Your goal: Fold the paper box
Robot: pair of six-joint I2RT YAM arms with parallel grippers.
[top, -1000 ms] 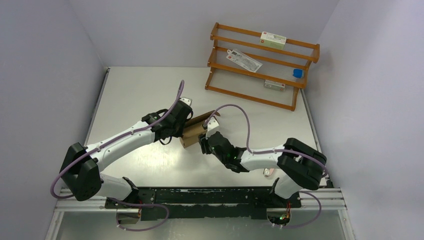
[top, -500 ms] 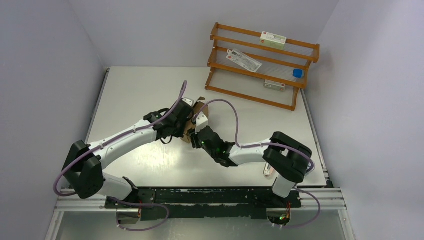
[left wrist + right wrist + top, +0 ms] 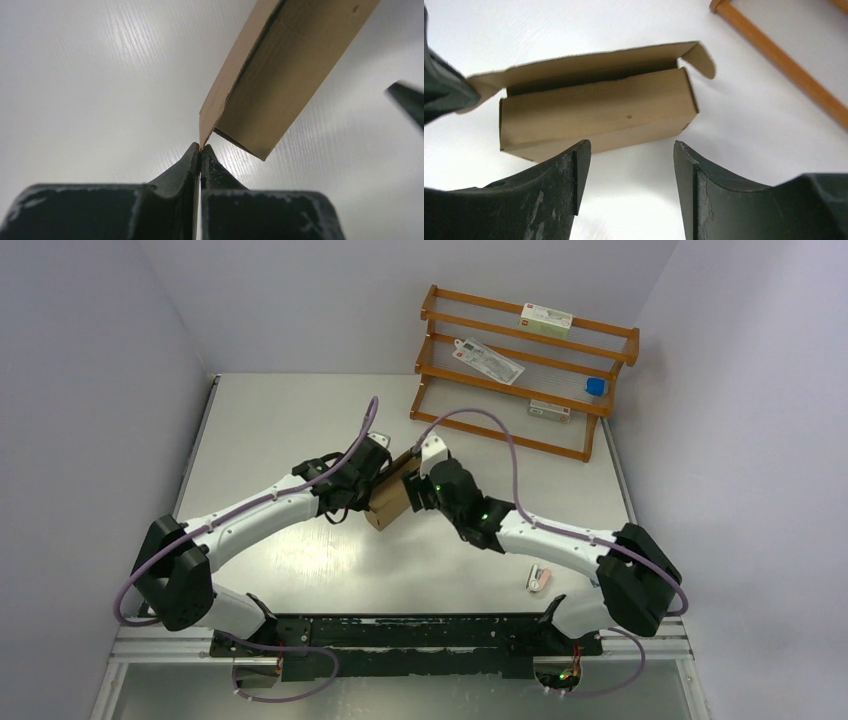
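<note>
The paper box (image 3: 390, 499) is a small plain brown carton in the middle of the table, between my two grippers. In the right wrist view it (image 3: 596, 112) lies on its side with its long top flap open and a rounded end tab sticking out. My left gripper (image 3: 372, 478) is shut on an edge flap of the box (image 3: 280, 65), pinching the cardboard corner between its fingertips (image 3: 200, 149). My right gripper (image 3: 418, 493) is open and empty, just right of the box, its fingers (image 3: 579, 170) a little short of the box's side.
A wooden rack (image 3: 520, 370) stands at the back right, holding small printed cartons, a packet and a blue item; one of its rails shows in the right wrist view (image 3: 784, 65). A small white-pink object (image 3: 538, 578) lies on the table near the right arm's base.
My right arm has swung from the near side of the box round to its right and farther back. The box has shifted slightly with my left gripper, which still holds it.
</note>
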